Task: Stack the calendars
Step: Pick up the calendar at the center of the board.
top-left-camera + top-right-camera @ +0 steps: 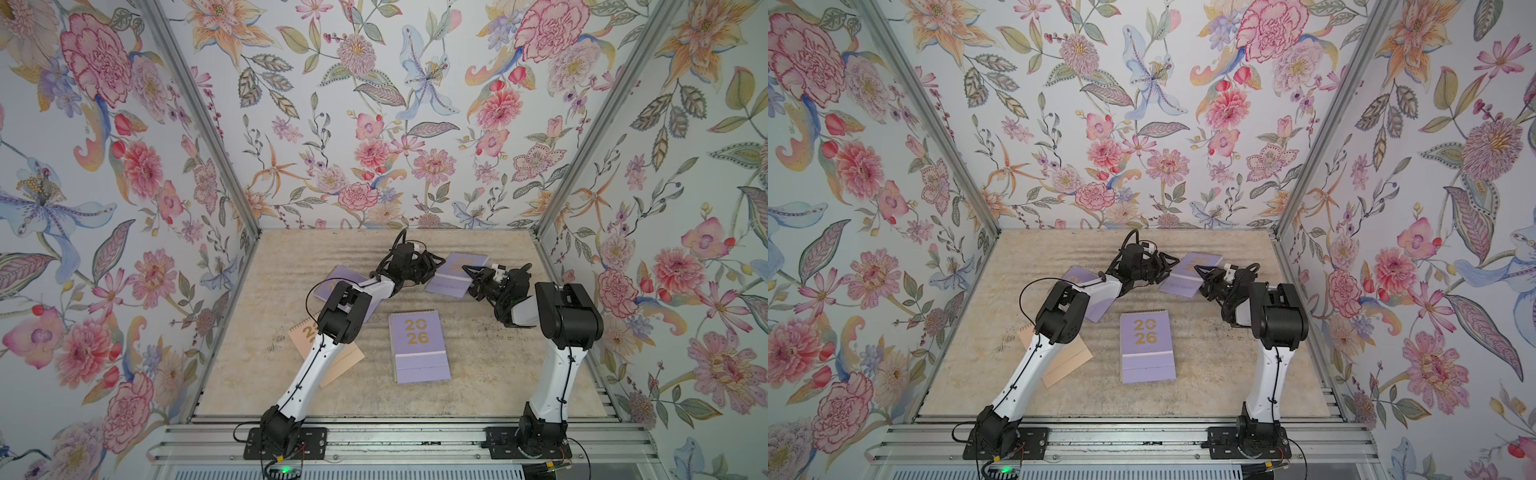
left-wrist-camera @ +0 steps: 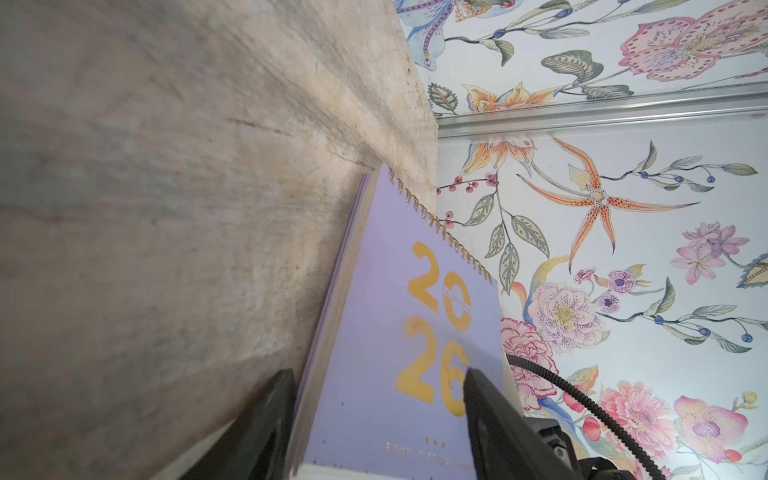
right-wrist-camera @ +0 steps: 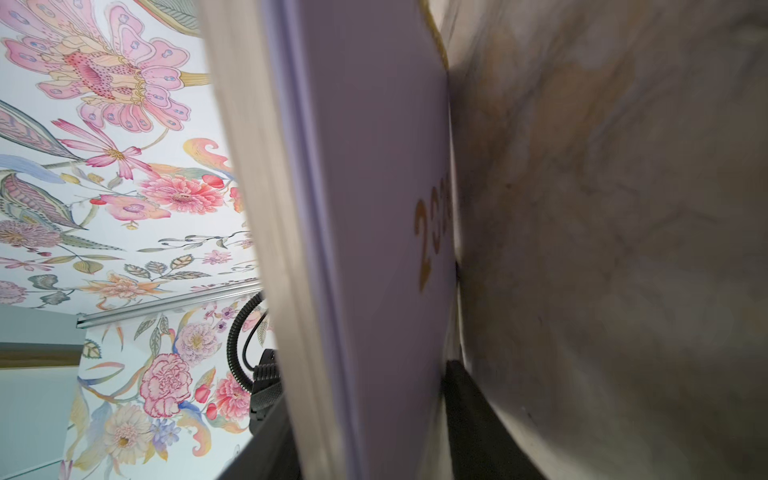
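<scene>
Both grippers meet at a lilac calendar (image 1: 453, 281) (image 1: 1181, 284) at the back right, tilted off the table. My left gripper (image 1: 434, 266) (image 2: 380, 372) is part open around it, one finger (image 2: 490, 415) on the gold "2026" cover (image 2: 374, 332) and the other under it. My right gripper (image 1: 469, 272) (image 3: 365, 382) is closing on the opposite edge of the same calendar (image 3: 374, 208), a finger at each face. A second lilac calendar (image 1: 419, 347) lies flat mid-table. A third lilac one (image 1: 332, 282) and a peach-pink one (image 1: 305, 336) lie partly hidden under my left arm.
The beige mottled table (image 1: 498, 365) is boxed in by floral walls (image 1: 374, 124) at the back and both sides, with metal corner posts (image 1: 582, 145). An aluminium rail (image 1: 395, 440) with both arm bases runs along the front edge.
</scene>
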### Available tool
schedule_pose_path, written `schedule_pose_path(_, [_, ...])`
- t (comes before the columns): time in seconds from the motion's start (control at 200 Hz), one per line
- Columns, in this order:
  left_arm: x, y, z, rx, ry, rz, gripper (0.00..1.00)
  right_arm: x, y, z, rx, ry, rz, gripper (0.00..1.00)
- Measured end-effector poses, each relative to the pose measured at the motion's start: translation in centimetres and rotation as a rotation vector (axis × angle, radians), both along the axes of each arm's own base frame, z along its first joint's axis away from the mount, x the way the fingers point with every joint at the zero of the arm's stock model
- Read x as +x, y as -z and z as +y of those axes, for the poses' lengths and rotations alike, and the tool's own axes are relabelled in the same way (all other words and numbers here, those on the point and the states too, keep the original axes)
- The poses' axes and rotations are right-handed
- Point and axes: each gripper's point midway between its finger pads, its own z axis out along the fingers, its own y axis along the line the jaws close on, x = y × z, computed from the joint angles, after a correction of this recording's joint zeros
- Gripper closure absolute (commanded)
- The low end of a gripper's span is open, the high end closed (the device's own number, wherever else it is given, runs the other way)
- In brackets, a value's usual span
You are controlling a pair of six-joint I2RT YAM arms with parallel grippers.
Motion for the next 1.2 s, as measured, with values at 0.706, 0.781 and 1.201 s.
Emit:
schedule_pose_path(0.706, [-2.2, -2.1, 2.3, 0.026, -0.005, 0.031, 0.36, -2.2, 0.4, -2.3, -0.207, 0.064, 0.055, 1.00])
schedule_pose_path(0.781, [-2.9, -3.6, 3.0, 0.021, -0.008, 0.022, 0.36, -2.9, 0.4, -2.3, -0.214, 0.062, 0.057, 1.00])
schedule_pose_path(1.201, [-10.3, -8.8, 8.7, 0.052, -0.016, -0.048, 0.37, -8.2, -7.9, 0.5, -0.355, -0.039, -0.124, 1.00])
